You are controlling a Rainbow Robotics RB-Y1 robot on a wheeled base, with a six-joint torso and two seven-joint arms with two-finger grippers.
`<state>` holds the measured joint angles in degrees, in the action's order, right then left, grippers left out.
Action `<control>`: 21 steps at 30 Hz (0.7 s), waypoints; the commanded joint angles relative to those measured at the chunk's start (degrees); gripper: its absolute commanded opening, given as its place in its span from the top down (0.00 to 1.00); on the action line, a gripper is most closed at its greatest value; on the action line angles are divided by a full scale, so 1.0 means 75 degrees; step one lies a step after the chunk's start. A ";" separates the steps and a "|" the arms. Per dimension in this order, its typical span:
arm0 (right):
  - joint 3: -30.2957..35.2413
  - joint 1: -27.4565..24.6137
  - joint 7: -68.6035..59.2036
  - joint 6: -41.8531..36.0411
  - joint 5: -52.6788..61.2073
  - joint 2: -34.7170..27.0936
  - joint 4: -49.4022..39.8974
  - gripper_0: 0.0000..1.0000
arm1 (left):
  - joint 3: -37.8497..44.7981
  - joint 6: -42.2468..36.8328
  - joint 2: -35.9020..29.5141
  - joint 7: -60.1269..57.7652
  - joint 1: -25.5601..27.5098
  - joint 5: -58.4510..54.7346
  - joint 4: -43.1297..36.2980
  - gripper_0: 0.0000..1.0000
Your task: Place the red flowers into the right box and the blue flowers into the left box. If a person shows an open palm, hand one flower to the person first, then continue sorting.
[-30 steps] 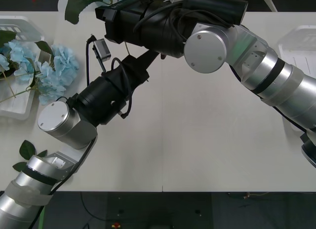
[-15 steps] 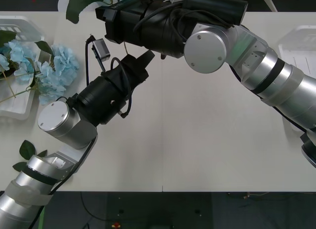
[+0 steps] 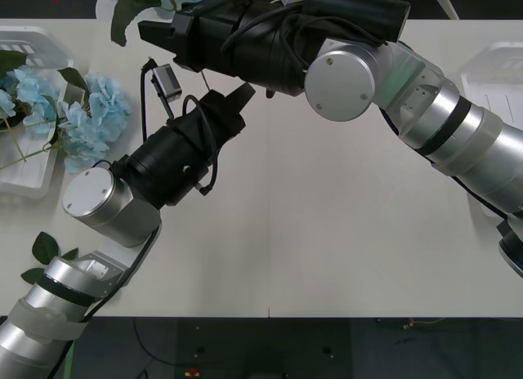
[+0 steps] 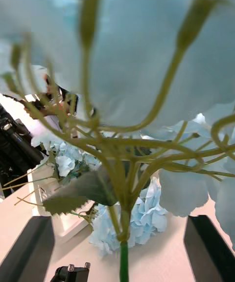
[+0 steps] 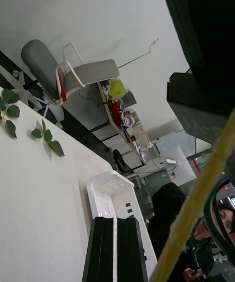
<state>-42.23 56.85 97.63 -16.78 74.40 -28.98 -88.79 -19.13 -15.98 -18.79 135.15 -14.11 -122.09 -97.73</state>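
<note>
1. The step I judge to be in hand is carrying a blue flower [image 4: 147, 67] to the left box [image 3: 33, 36]. The right gripper [image 3: 149, 32] is reached across the table and sits near the box's far corner, with the bloom raised beside it.
2. The right wrist view shows the right gripper's black fingers [image 4: 34, 248] spread wide. The green stem runs between them, and I see no contact, so it has let go. I would leave it open, as the left gripper now holds the stem.
3. The left gripper [image 5: 116, 223] has its fingers pressed together on the flower's thin stem. It sits well away from the box, toward the table's middle and beneath the right forearm. I would next move it with the flower toward the left box.
4. A tan stalk [image 5: 196, 213] crosses close to the left wrist camera. It is the held flower's stem, so I would carry it along to the box.
5. The box already holds blue flowers [image 3: 20, 93], and one cluster [image 3: 102, 109] spills over its rim onto the table. I would lower the carried flower into the barer far end.
6. The carried flower has pale sky-blue petals on branching yellow-green stalklets, with a dark green leaf [image 3: 131, 11]. It looks light and floppy, so it is likely to sway.
7. The right box [image 3: 490, 69] lies at the opposite table end from the left box.
</note>
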 commanded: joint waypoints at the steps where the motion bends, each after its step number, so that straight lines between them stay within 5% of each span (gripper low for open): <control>1: -0.0030 0.0155 0.0330 0.0116 0.0099 0.0043 -0.0091 0.15 | -0.0109 0.0127 0.0173 -0.0266 -0.0321 -0.0080 -0.0083 1.00; 11: 0.0064 0.0225 0.0377 -0.0177 0.0240 -0.0531 -0.0278 0.14 | 0.0500 0.0150 -0.0506 -0.0289 -0.0321 -0.0373 -0.0083 1.00; 21: 0.0720 0.0213 0.0424 -0.2005 0.0510 -0.1410 -0.0782 0.15 | 0.1801 0.0080 -0.2792 -0.0371 -0.0298 -0.1686 0.0749 1.00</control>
<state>-38.73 56.86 97.64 -30.67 77.06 -35.68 -91.39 -9.44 -15.35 -32.85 135.14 -14.12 -131.25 -94.63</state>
